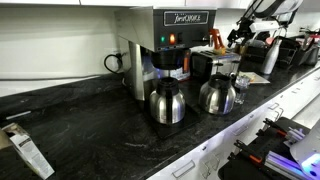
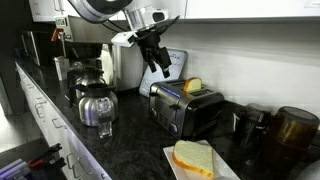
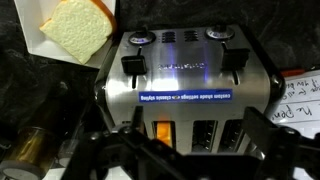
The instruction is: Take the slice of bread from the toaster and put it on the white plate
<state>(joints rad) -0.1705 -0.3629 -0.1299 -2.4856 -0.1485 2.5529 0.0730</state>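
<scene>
Gripper [image 2: 160,66] is open, jaws spread, empty. It hangs above the toaster [image 2: 183,110], not touching it, a bit left of the slot with the bread. Wrist view agrees: gripper [image 3: 180,160] fingers sit wide apart at the near edge, with the toaster [image 3: 185,75] top straight below.

The slice of bread [image 2: 193,87] is in the toaster, orange-brown top poking out of a slot. In the wrist view the slice [image 3: 163,131] glows orange in the left slot.

The white plate [image 2: 222,165] sits on the dark counter [image 2: 130,150], near and right of the toaster, just beside it. A paler bread slice [image 2: 193,158] lies on it, also seen top left in the wrist view [image 3: 80,25].

Two steel carafes [image 2: 97,103] stand left of the toaster, and the coffee brewer [image 1: 168,40] behind them.
</scene>
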